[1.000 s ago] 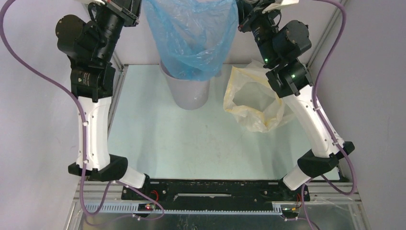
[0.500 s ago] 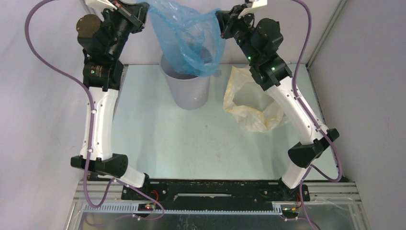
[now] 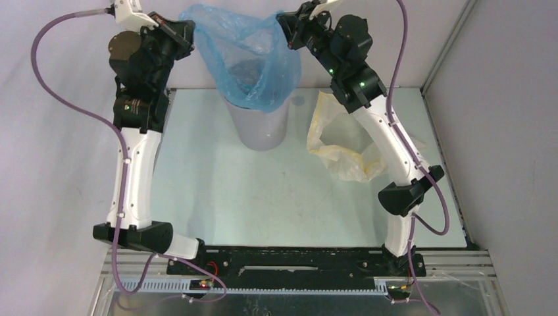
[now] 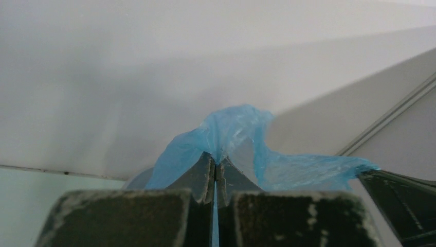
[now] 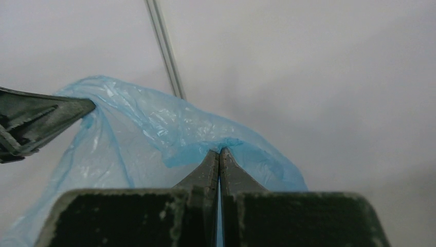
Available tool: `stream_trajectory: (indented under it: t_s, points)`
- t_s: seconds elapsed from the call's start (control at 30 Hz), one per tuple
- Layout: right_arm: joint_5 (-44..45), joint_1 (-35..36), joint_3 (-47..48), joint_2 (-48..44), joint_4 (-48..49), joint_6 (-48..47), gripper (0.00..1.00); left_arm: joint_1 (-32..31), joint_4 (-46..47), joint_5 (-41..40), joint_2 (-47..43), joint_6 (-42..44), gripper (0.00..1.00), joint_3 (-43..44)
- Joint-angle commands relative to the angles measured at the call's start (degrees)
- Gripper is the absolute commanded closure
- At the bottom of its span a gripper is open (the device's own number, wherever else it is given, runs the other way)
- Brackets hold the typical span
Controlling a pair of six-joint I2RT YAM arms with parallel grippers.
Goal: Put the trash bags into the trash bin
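- Left hand (image 4: 215,163) and right hand (image 5: 219,153) are each pinched shut on an edge of the blue trash bag (image 3: 250,56), holding it spread over the trash bin (image 3: 261,128).
- Step: lowering it in. The bag's bottom looks dipped past the rim, I think.
- Next: both drop together, then let go.
- The wrist views show the pinches. Only the top view shows the bin clearly.

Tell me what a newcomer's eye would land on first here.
A blue bag hangs at the top centre, stretched open between the shut jaws of the left arm and right arm. Its lower end dips over the mouth of the grey bin. A pale yellow bag lies on the table, right of the bin.
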Motion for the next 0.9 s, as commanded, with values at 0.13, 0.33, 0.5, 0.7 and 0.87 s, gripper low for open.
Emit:
stream_trajectory:
  t_s: [0.13, 0.33, 0.5, 0.7, 0.87]
  points:
    - [-1.5, 0.8, 2.2, 3.6, 2.3, 3.8, 1.00, 1.4, 0.8, -1.9, -4.0, 2.3, 1.00, -2.2]
    - [-1.5, 0.7, 2.1, 5.2, 2.5, 5.0, 1.00, 3.6, 0.2, 0.1, -4.3, 1.5, 1.00, -2.0]
    - [2.6, -0.1, -1.2, 3.8, 1.9, 6.2, 1.00, 3.6, 1.4, 4.7, -2.2, -0.8, 1.00, -5.2]
    - [8.1, -2.9, -5.9, -0.8, 0.5, 7.4, 1.00, 3.6, 3.3, 8.1, 0.0, -2.6, 1.00, -6.7]
    - [6.4, -5.5, -6.9, -1.9, -2.1, 10.3, 1.00, 3.6, 3.5, 9.8, 0.0, -4.1, 1.00, -7.4]
